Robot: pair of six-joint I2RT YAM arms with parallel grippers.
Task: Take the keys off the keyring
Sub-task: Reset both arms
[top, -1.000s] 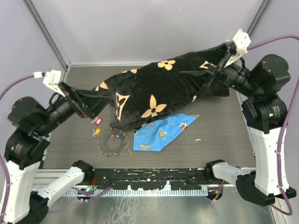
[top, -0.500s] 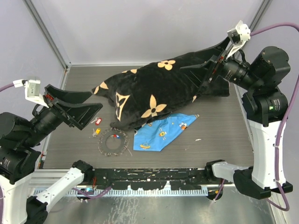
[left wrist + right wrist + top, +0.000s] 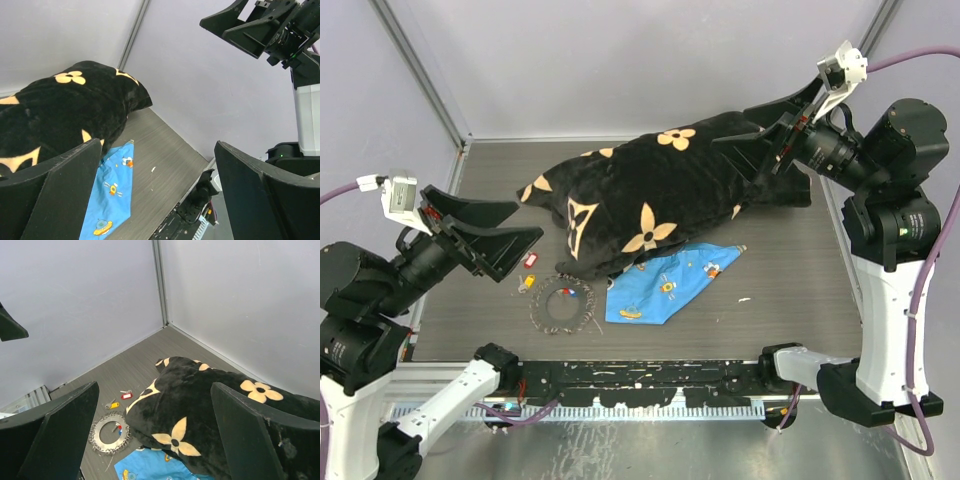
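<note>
The keyring (image 3: pixel 563 306) is a silvery textured loop lying flat on the table, left of the blue cloth; it also shows in the right wrist view (image 3: pixel 93 436). A red key (image 3: pixel 530 261) and a yellow key (image 3: pixel 527 282) lie loose just outside the ring, also seen in the right wrist view as the red key (image 3: pixel 126 395) and the yellow key (image 3: pixel 113 405). A red and a blue key (image 3: pixel 575 294) lie inside the loop. My left gripper (image 3: pixel 492 236) is open and empty, raised left of the keys. My right gripper (image 3: pixel 772 125) is open and empty, high over the pillow's right end.
A big black pillow (image 3: pixel 650 190) with cream flowers lies across the table's middle. A blue patterned cloth (image 3: pixel 665 285) lies partly under its front edge, also seen in the left wrist view (image 3: pixel 112 195). Grey walls enclose the back and sides.
My left arm has pulled back a little to the left, its gripper open. My right gripper has risen slightly up and to the right.
</note>
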